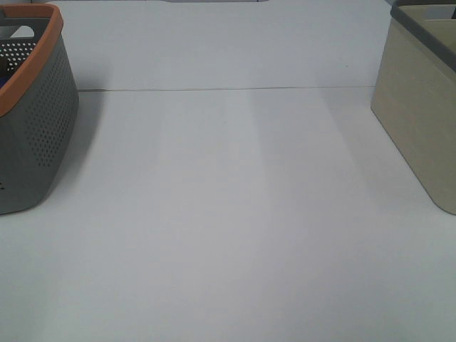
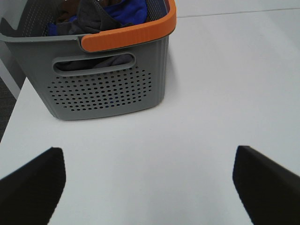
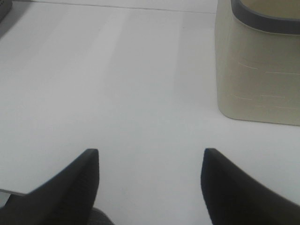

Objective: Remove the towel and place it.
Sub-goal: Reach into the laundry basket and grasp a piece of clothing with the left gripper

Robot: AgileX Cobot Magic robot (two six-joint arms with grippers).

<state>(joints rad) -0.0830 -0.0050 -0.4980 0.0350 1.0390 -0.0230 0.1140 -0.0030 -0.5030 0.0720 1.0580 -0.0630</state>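
Though crumpled, charcoal towel [image 2: 90, 18] in basket [image 2: 108, 91].

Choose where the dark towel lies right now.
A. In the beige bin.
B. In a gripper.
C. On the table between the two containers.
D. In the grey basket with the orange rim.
D: the left wrist view shows the dark towel bunched with a blue cloth inside the grey basket.

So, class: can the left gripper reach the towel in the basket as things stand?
Probably yes. The left gripper is open, the basket has no lid, and the towel lies on top, though the arm must clear the orange rim.
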